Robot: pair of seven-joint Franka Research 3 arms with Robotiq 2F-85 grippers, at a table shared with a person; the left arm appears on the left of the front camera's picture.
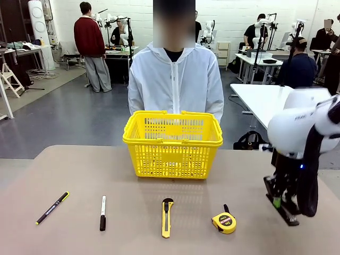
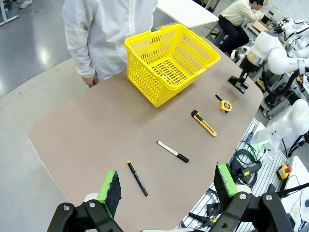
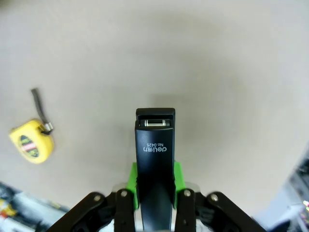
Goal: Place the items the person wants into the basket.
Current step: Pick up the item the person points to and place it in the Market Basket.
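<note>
The yellow basket [image 1: 172, 142] stands mid-table in front of the person [image 1: 175, 79] in a white jacket. Along the near edge lie the black pen with a yellow-green end [image 1: 52, 207] and the yellow box cutter [image 1: 167, 217]. My right gripper [image 1: 280, 201] hangs low over the table's right side, shut on a black stapler [image 3: 155, 145]. In the left wrist view my left gripper [image 2: 167, 182] stands open high above the black pen [image 2: 137, 178], with the box cutter [image 2: 204, 123] and basket [image 2: 142, 72] farther off.
A white-and-black pen [image 1: 103, 212] lies between the black pen and the box cutter. The round yellow tape measure [image 1: 224, 221] sits right of the cutter, close to my right gripper, and is also in the right wrist view [image 3: 31, 140]. The person's hand [image 2: 90, 79] rests at the far edge.
</note>
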